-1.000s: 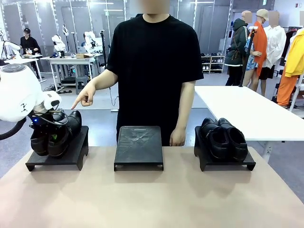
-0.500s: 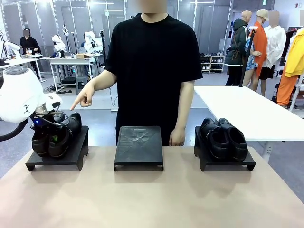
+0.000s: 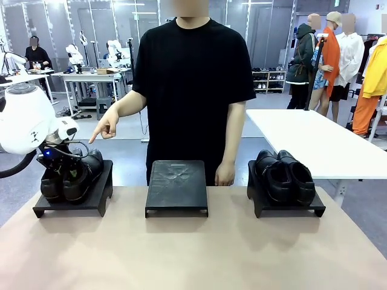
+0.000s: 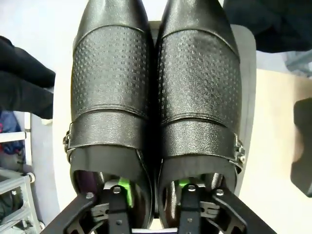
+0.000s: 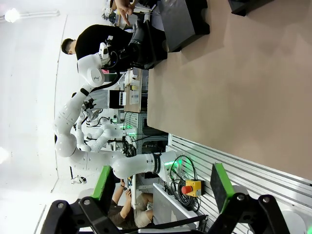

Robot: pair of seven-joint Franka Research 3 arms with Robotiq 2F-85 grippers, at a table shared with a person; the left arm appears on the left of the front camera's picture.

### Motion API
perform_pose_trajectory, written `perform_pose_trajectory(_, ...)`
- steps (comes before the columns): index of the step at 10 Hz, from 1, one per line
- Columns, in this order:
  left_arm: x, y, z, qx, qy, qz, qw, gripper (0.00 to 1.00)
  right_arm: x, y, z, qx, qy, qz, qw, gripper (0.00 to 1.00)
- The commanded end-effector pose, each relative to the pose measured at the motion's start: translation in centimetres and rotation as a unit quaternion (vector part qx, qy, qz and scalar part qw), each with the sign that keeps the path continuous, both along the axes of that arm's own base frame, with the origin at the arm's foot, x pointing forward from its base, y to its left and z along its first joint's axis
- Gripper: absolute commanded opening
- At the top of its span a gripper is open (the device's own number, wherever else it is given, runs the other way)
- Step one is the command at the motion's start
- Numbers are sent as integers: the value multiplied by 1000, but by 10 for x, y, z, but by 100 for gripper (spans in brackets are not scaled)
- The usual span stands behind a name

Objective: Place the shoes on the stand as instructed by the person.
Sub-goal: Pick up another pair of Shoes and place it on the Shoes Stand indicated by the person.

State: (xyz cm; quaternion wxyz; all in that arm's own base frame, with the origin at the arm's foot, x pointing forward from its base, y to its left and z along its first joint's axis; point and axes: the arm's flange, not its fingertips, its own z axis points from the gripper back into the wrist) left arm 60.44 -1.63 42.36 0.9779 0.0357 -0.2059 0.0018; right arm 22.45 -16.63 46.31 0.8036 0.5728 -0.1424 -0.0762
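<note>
Here the left tool [image 4: 153, 195] reaches inside both shoes [image 4: 156, 112], releasing them.

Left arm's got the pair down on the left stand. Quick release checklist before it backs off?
1. Pair of shoes on the left stand: ok, both rest on its top plate in the front view.
2. Stand matches instruction: ok, the person's hand points toward that side.
3. Left pincer release: ok, fingers sit inside the two shoe openings, opening to let the shoes go.
4. Shoes aligned: ok, side by side, toes pointing the same way in the left wrist view.
5. Soles fully seated flat: ok, heels are visible and rest on the stand.
6. Right pincer out of the way: ok, open, far from the stands.
</note>
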Motion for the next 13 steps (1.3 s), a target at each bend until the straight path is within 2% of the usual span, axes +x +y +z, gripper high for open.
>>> perform_pose_trajectory(1, 0, -5, 3, 2, 4, 11, 1000, 93, -1, -1, 0, 0, -10, 3, 1000, 100)
perform_pose_trajectory(2, -2, -6, 5, -1, 1, 10, 1000, 100, -1, -1, 0, 0, -10, 3, 1000, 100)
perform_pose_trajectory(5, -4, -9, 11, 9, 3, 24, 1000, 97, -1, -1, 0, 0, -10, 3, 1000, 100)
perform_pose_trajectory(7, -8, -13, 18, 7, -8, 17, 1000, 100, -1, -1, 0, 0, -10, 3, 1000, 100)
perform_pose_trajectory(8, -2, -5, 9, -4, -5, 7, 1000, 100, -1, -1, 0, 0, -10, 3, 1000, 100)
perform_pose_trajectory(13, -2, -5, 9, -4, -5, 7, 1000, 100, -1, -1, 0, 0, -10, 3, 1000, 100)
